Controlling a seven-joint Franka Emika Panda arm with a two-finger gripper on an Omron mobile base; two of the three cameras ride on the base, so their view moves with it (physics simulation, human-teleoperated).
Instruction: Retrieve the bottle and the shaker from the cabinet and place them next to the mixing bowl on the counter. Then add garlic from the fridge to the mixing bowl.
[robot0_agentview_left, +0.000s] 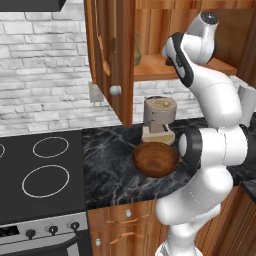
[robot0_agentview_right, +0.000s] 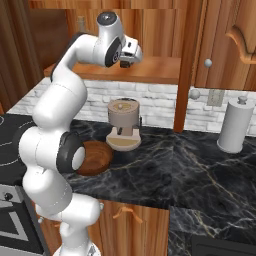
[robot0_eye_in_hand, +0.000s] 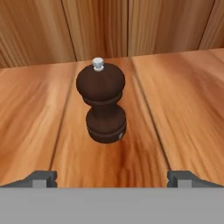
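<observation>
Item: dark brown turned-wood shaker with a small silver knob (robot0_eye_in_hand: 101, 105). It stands upright on the wooden cabinet shelf (robot0_eye_in_hand: 183, 109), centre of the hand view, with the shelf's back wall behind it. I read it as not yet gripped.

Item: two-finger gripper (robot0_eye_in_hand: 112, 177). Its jaws stand wide, tips at the lower left and lower right of the hand view, short of the shaker, holding nothing. In the right base view I see the hand (robot0_agentview_right: 129, 54) at upper centre, reaching into the cabinet.

Item: round brown wooden mixing bowl (robot0_agentview_left: 155, 159). It sits on the black marble counter (robot0_agentview_left: 107, 170), centre of the left base view, nothing beside it but a beige coffee machine (robot0_agentview_left: 158, 119).

Item: bottle. A slim olive shape (robot0_agentview_left: 137, 54) on the shelf behind the open door may be it; I cannot be sure.

Status: as I judge it, shaker, bottle and garlic all remain to be moved.
</observation>
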